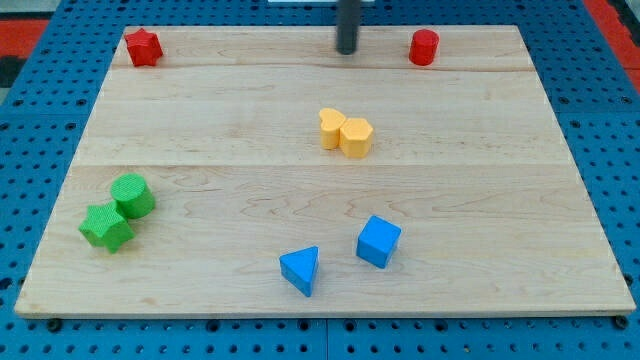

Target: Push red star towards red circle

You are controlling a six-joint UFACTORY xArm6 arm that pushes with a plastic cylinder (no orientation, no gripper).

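Camera view: rod cut off at top; my tip [346, 51] between red star [143, 47] and red circle [424, 47]; no gripper visible.

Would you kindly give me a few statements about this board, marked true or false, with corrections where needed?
1. The red star sits at the view's top left. True.
2. My tip touches the red circle. False: it stands apart, to the circle's left.
3. The two yellow blocks touch. True.
4. The blue cube lies left of the blue triangle. False: it lies to its right.
5. The green blocks are near the view's right edge. False: left.
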